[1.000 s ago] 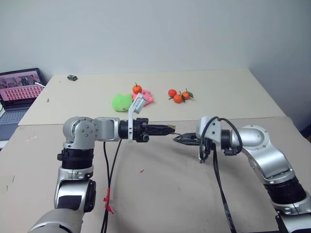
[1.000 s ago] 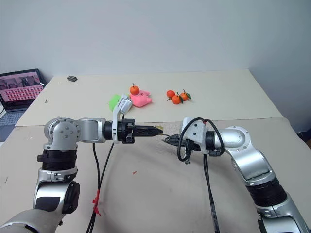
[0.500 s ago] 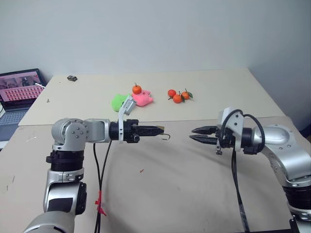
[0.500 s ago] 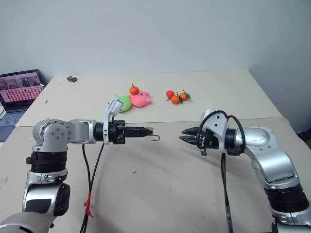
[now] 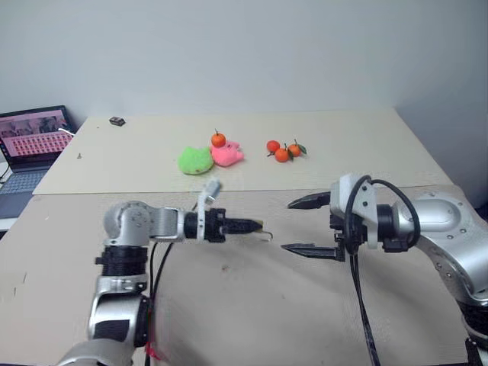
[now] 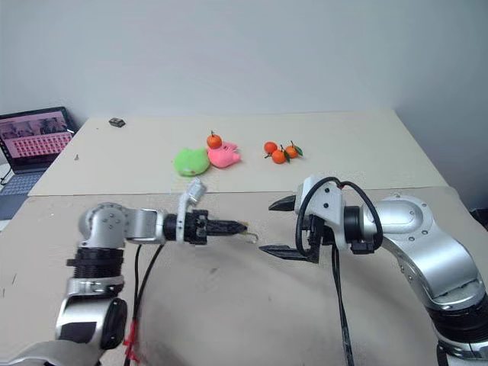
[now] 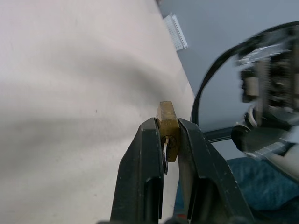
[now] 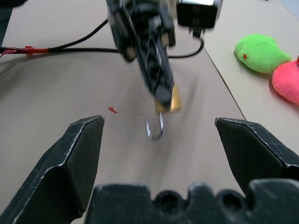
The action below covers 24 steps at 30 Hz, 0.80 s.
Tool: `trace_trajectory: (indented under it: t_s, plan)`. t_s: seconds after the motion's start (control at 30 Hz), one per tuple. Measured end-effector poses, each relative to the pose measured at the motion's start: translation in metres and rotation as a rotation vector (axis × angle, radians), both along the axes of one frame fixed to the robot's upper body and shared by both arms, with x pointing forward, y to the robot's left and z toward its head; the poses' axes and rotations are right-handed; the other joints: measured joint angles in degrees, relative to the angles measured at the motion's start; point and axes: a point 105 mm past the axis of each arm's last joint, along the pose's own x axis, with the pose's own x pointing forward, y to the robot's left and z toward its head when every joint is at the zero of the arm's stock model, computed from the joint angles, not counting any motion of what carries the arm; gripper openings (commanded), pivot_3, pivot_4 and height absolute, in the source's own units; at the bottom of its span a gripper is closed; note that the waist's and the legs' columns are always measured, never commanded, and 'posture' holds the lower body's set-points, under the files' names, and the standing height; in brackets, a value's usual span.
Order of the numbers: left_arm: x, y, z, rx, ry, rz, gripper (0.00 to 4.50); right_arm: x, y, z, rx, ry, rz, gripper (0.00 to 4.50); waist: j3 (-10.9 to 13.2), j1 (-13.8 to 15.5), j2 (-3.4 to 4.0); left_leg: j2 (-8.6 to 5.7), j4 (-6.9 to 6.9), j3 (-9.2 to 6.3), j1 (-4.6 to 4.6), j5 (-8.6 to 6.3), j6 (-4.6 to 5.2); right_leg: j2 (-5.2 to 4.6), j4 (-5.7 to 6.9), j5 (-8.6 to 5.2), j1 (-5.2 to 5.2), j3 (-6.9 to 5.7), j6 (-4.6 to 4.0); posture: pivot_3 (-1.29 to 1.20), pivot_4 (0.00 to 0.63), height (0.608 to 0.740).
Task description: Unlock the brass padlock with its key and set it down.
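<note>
My left gripper [image 5: 254,226] is shut on the brass padlock [image 7: 167,122], a small golden block pinched between its black fingers. It is held a little above the tan table. The thin silver shackle [image 8: 154,129] sticks out of the lock's body like a hook. Facing it, a short gap away, my right gripper [image 5: 290,226] stands wide open with nothing between its fingers [image 8: 79,154]. The key is out of view.
On the farther table lie a green plush toy [image 5: 194,160], a pink one [image 5: 227,155] and a few small oranges [image 5: 283,151]. A laptop [image 5: 32,138] sits at the far left. Black cables [image 6: 335,305] hang from both arms over the near table [image 5: 252,305].
My right gripper was shut at the padlock; it has pulled back and opened wide. The left gripper has sunk lower with the padlock, whose shackle now shows as a hook.
</note>
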Motion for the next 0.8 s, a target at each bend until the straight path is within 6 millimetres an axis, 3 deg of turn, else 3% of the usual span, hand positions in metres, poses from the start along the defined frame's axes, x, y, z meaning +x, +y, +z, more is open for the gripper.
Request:
trace_trajectory:
  t_s: [0.17, 0.27, 0.53, 0.7, 0.8]
  plan:
    - [0.005, -0.008, -0.005, -0.002, 0.039, 0.052, 0.04, -0.010, 0.004, -0.004, 0.003, 0.020, 0.001, 4.47, -0.01, -0.17, 0.02, -0.02, -0.04, -0.10, -0.01, 0.04, -0.06, 0.02, 0.05, -0.01, 0.07, -0.01, 0.01, 0.00, 0.150, 0.660]
    - [0.003, -0.018, -0.018, 0.030, 0.088, 0.073, 0.04, -0.011, 0.007, -0.001, 0.007, 0.000, -0.008, 4.47, -0.01, -0.18, 0.02, -0.12, -0.02, -0.15, -0.01, 0.09, -0.15, -0.06, 0.05, 0.01, 0.08, -0.02, 0.06, 0.00, 0.150, 0.660]
    - [0.005, -0.017, -0.038, 0.098, 0.165, 0.158, 0.04, -0.010, 0.008, 0.002, 0.023, -0.012, -0.034, 4.47, 0.00, -0.34, 0.00, -0.17, -0.08, -0.23, -0.03, 0.18, -0.30, -0.06, 0.05, 0.03, 0.08, -0.03, 0.08, 0.00, 0.150, 0.660]
    - [0.004, -0.009, -0.048, 0.135, 0.210, 0.197, 0.03, -0.008, 0.008, 0.005, 0.026, -0.029, -0.047, 4.50, 0.00, -0.32, 0.00, -0.17, -0.08, -0.25, -0.04, 0.20, -0.35, -0.07, 0.05, 0.03, 0.08, -0.03, 0.08, 0.00, 0.150, 0.660]
    - [0.006, 0.017, -0.051, 0.195, 0.210, 0.242, 0.03, -0.007, 0.009, 0.004, 0.021, -0.034, -0.051, 4.50, 0.00, -0.44, 0.00, -0.16, -0.12, -0.32, 0.00, 0.23, -0.40, -0.04, 0.10, 0.02, 0.06, -0.05, 0.09, 0.00, 0.150, 0.660]
